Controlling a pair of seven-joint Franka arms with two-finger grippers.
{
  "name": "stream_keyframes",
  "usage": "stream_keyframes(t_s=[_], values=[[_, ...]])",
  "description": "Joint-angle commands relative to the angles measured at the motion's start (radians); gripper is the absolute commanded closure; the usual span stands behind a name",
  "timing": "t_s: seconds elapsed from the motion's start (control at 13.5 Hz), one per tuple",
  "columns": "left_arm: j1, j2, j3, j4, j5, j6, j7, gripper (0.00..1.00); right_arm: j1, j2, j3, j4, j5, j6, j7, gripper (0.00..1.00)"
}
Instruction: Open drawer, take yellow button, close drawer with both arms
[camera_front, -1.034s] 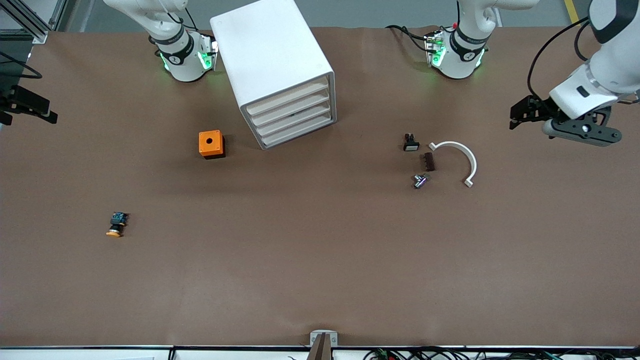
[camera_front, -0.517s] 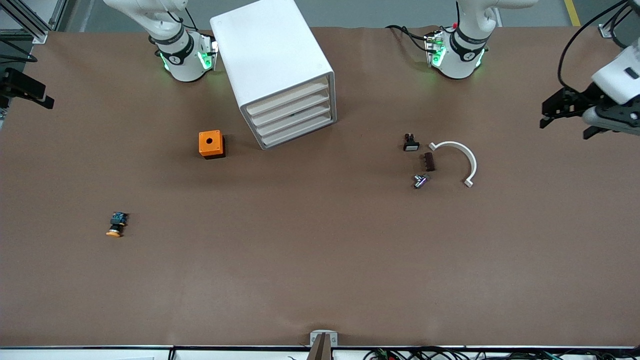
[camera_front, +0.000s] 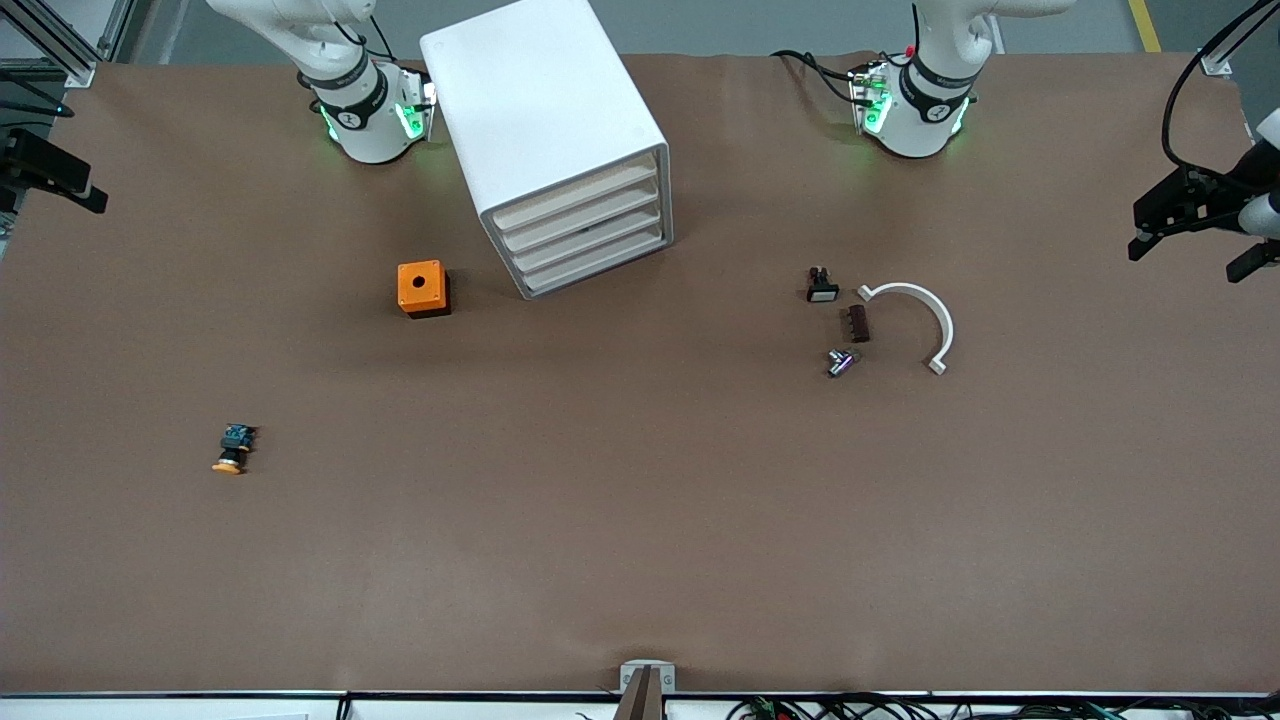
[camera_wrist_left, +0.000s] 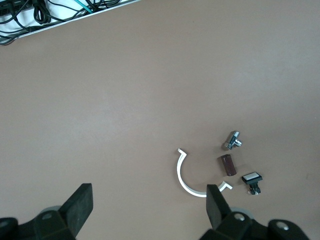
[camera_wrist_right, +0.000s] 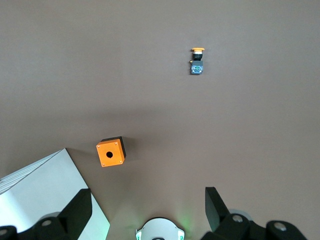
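Observation:
The white cabinet (camera_front: 545, 120) stands near the right arm's base, and its uppermost drawer (camera_front: 578, 192) is shut like the three below it. The button (camera_front: 232, 449), with an orange cap and black-and-blue body, lies on the table toward the right arm's end, nearer to the front camera than the orange cube; it also shows in the right wrist view (camera_wrist_right: 197, 61). My left gripper (camera_front: 1195, 238) is open and empty, high over the left arm's end of the table (camera_wrist_left: 149, 207). My right gripper (camera_front: 55, 180) is open and empty, high over the right arm's end (camera_wrist_right: 147, 210).
An orange cube with a hole (camera_front: 421, 288) sits beside the cabinet (camera_wrist_right: 111, 151). A white arc (camera_front: 925, 315), a brown block (camera_front: 858, 323), a metal part (camera_front: 840, 362) and a small black-and-white part (camera_front: 821, 287) lie together toward the left arm's end.
My left gripper has drawn away from the small parts toward the left arm's end of the table. My right gripper has shifted a little toward the robots' side. Nothing on the table has moved.

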Motion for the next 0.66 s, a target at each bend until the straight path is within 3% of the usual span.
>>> stream_keyframes(t_s=[0.0,0.3,0.44,0.59], values=[[-0.003,0.035,-0.009,0.037,0.019,-0.024,0.009,0.00,0.008,-0.029,-0.001,-0.017,0.001,-0.005,0.026,0.00],[0.030,0.037,-0.023,0.040,0.017,-0.024,0.013,0.00,0.006,-0.058,-0.004,-0.054,0.018,0.002,0.097,0.00],[0.098,0.038,-0.101,0.040,0.015,-0.024,0.013,0.00,0.005,-0.098,-0.007,-0.107,0.019,0.027,0.097,0.00],[0.103,0.040,-0.110,0.040,0.014,-0.024,0.012,0.00,0.005,-0.115,-0.008,-0.132,0.019,0.039,0.097,0.00]])
